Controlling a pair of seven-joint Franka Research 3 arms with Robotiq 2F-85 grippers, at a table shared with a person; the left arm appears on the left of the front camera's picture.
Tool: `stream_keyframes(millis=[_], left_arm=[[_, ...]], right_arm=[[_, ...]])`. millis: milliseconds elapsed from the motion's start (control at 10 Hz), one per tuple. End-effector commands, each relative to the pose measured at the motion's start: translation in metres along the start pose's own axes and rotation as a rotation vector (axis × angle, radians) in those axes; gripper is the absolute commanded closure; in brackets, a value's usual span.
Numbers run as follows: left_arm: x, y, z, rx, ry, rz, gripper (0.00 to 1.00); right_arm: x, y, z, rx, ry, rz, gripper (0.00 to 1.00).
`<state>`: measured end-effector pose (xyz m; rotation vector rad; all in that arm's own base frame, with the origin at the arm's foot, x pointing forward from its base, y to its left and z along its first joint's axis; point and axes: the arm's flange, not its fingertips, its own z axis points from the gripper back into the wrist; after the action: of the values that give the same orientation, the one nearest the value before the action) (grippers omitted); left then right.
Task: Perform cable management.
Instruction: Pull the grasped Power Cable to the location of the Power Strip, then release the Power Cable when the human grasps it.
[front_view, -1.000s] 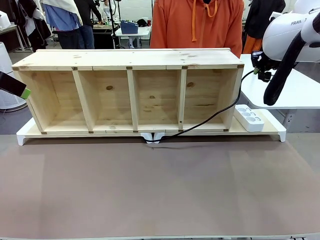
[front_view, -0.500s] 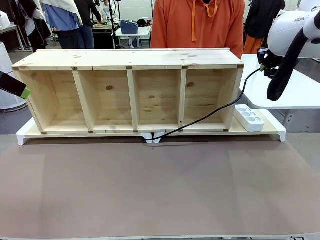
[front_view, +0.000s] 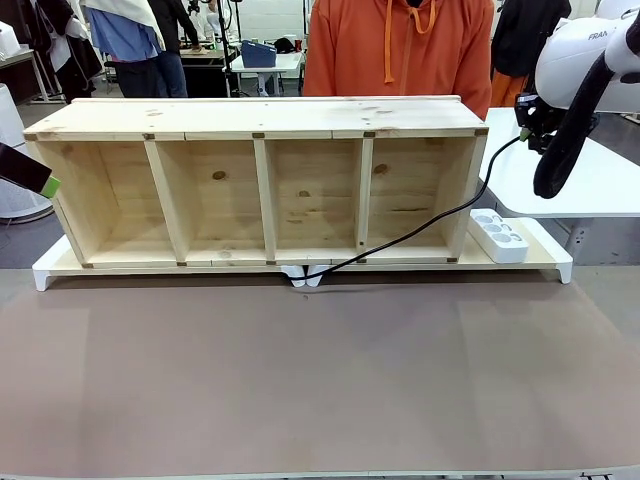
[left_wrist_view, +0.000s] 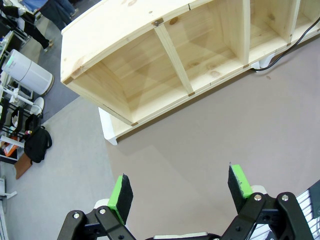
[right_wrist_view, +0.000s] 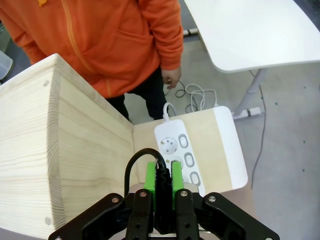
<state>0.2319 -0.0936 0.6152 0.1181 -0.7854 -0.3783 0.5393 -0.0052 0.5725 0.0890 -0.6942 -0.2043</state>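
My right tool (right_wrist_view: 162, 176) is clamped on the cable (front_view: 420, 232), raised over the power strip (right_wrist_view: 181, 148), so I should lower it squarely above 1 socket, keeping slack.

I see a long wooden shelf (front_view: 265, 180) with four open compartments, standing on a white-edged board (front_view: 545, 262). A white power strip (front_view: 498, 235) lies on that board just right of the shelf. A person in an orange hoodie (front_view: 395, 48) stands behind it. Brown mat (front_view: 320, 380) in front.
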Motion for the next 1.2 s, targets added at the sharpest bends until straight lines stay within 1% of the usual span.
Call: stream_keyframes(millis=[0,1100], left_arm=[[0.0015,0.0007,-0.0010,0.003,-0.007,-0.003,0.00],[0.0015,0.0007,-0.0010,0.003,-0.007,-0.003,0.00]], right_arm=[[0.0007,-0.0006,0.0008,0.001,-0.008,-0.002,0.85],[0.0007,-0.0006,0.0008,0.001,-0.008,-0.002,0.85]])
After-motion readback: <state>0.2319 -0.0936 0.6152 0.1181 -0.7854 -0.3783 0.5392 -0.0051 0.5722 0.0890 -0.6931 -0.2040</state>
